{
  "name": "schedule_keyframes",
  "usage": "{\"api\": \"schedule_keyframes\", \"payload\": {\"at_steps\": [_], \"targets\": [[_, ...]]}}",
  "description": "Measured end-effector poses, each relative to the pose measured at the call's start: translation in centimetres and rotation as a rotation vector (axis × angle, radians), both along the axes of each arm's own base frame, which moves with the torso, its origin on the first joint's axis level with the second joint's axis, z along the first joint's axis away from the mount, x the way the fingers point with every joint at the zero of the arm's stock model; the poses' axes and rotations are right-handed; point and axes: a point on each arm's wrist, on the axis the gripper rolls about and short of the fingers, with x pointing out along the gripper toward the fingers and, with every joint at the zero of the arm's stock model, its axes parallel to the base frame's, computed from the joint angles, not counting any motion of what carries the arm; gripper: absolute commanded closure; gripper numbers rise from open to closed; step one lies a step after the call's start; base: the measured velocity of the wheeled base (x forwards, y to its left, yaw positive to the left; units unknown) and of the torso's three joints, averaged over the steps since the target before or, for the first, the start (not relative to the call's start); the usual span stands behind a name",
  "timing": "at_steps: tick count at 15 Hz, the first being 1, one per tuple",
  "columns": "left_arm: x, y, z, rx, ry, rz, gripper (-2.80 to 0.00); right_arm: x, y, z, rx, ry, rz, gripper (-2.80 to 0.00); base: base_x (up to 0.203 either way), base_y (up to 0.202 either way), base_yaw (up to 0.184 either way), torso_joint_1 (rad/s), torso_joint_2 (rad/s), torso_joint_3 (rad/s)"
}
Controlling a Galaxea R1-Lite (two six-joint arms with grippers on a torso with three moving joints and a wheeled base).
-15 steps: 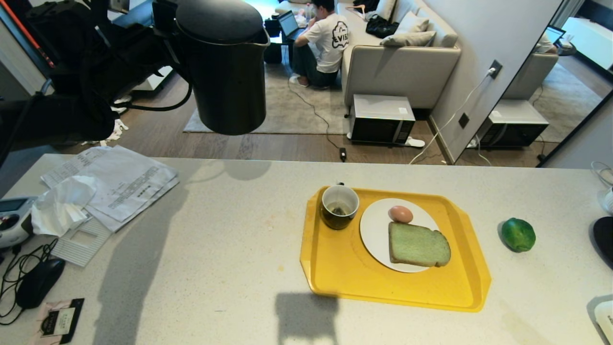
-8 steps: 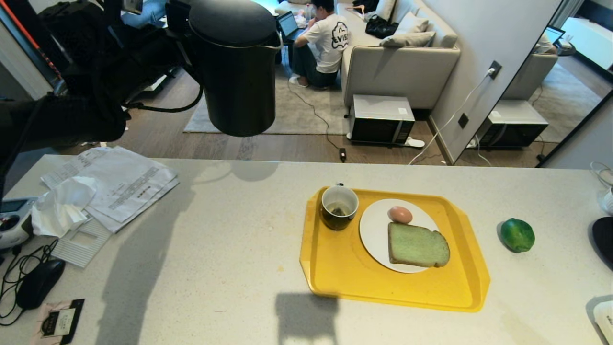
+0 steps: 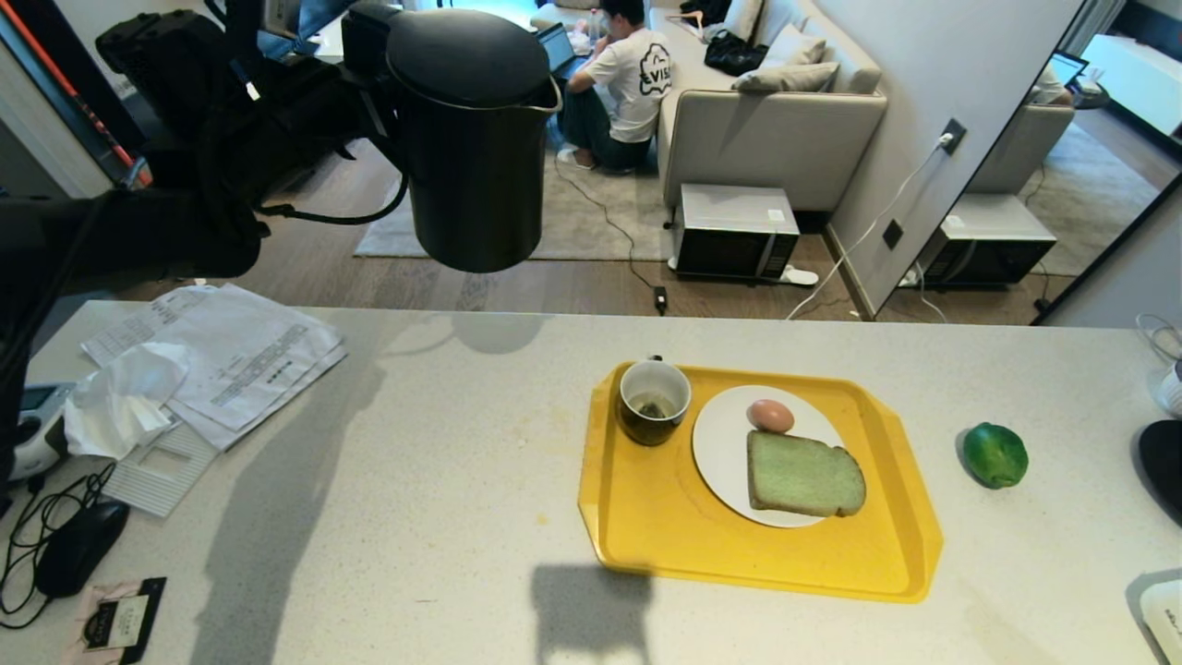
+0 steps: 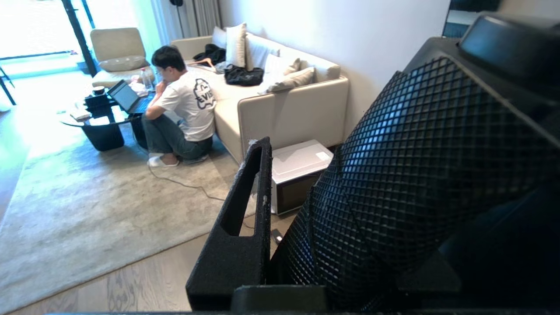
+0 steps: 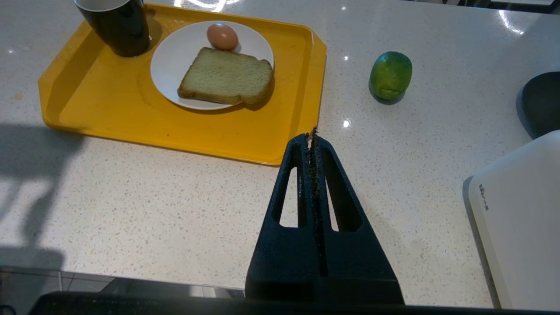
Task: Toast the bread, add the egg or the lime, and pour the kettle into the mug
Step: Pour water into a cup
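Left gripper (image 3: 374,92) grasps the kettle (image 3: 476,139) by its handle, held high, left of the mug (image 3: 653,401)

Bare counter (image 3: 443,443) left of tray (image 3: 646,526); papers (image 3: 231,356) crowd far-left edge.

- left arm (image 3: 120,231): matte black all over, bulky rounded housings, thin black cable looping off its underside
- left gripper (image 4: 262,245): black, grainy foam-like finish; near finger (image 4: 238,245) is a wedge tapering to a blunt tip with one elongated slot cut through; the other side carries a black diamond-knurled grid face
- right gripper (image 5: 313,140): same black grainy material, two triangular fingers, each with a long slot; frayed fuzzy seam down the centreline to the 12 o'clock tip
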Motion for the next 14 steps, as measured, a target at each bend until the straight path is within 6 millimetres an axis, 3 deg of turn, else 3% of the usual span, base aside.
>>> {"api": "schedule_keyframes", "payload": {"at_steps": [14], "targets": [[-0.75,0.11,0.89,0.058,-0.072,0.042,0.0,0.0,0.0,0.0,0.0,0.0,-0.001,0.0,0.0,0.0,0.0,0.111,-0.22,-0.106]]}}
